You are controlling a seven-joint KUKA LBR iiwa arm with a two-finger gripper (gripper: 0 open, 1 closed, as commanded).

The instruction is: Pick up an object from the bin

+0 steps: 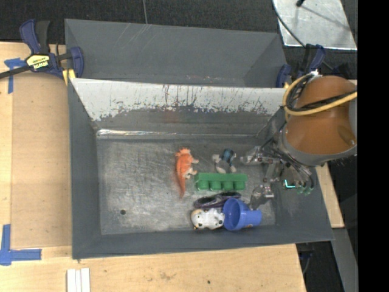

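My gripper (259,176) hangs low at the right side of the bin, open, with one fingertip (254,159) toward the back and the other (262,194) toward the front. Nothing shows between the fingers. Just left of it lies a green toothed block (220,182), its right end close to the gap. A blue cup (239,215) lies on its side just in front of the gripper. A small blue and white piece (226,157) sits behind the green block.
An orange toy animal (183,168) lies left of the green block. A white and black toy (206,220) rests against the blue cup, with a dark thin thing (214,199) behind it. The arm's orange cover stands over the bin's right wall.
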